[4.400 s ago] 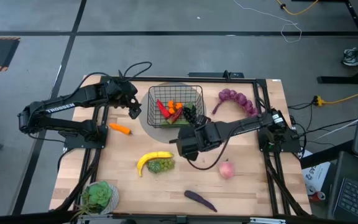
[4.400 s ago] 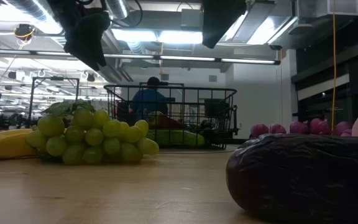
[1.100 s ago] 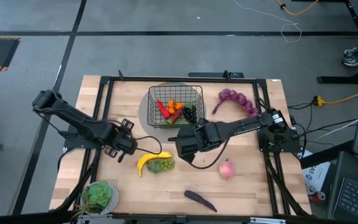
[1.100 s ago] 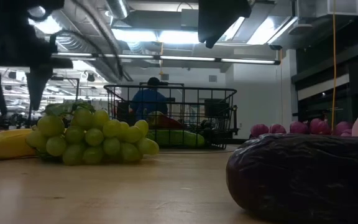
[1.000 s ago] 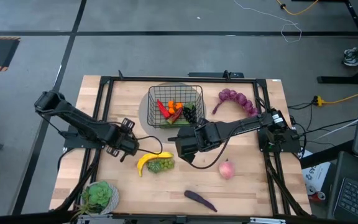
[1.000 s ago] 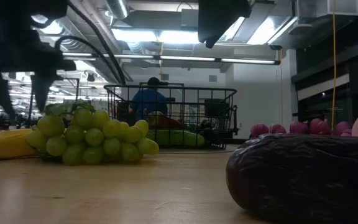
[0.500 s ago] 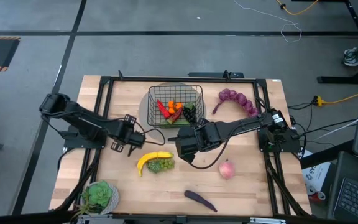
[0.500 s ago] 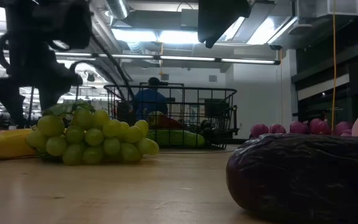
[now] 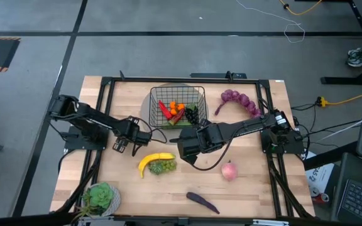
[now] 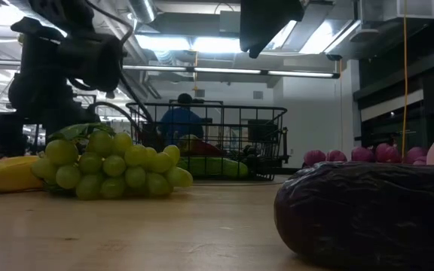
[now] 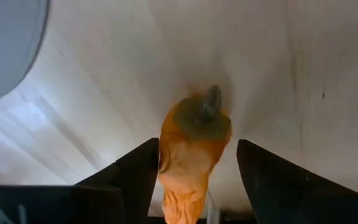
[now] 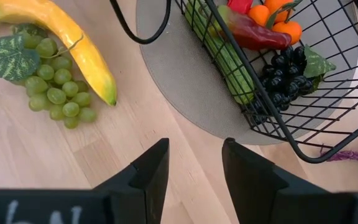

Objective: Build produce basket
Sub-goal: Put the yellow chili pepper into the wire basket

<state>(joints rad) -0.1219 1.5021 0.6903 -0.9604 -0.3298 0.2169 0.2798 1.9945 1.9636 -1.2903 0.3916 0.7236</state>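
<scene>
The basket (image 9: 177, 105) holds several pieces; banana (image 9: 155, 159), grapes (image 9: 163, 167), peach (image 9: 229, 171) and eggplant (image 9: 202, 201) remain out. The left gripper (image 11: 194, 180) is part open around a carrot (image 11: 190, 149); the right gripper (image 12: 194, 165) hovers agape.

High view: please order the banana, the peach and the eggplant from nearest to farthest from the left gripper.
From the left gripper, at the table's left of centre:
1. Banana, just to its right and nearer the front edge.
2. Eggplant, near the front edge, right of centre.
3. Peach, on the right side.
</scene>
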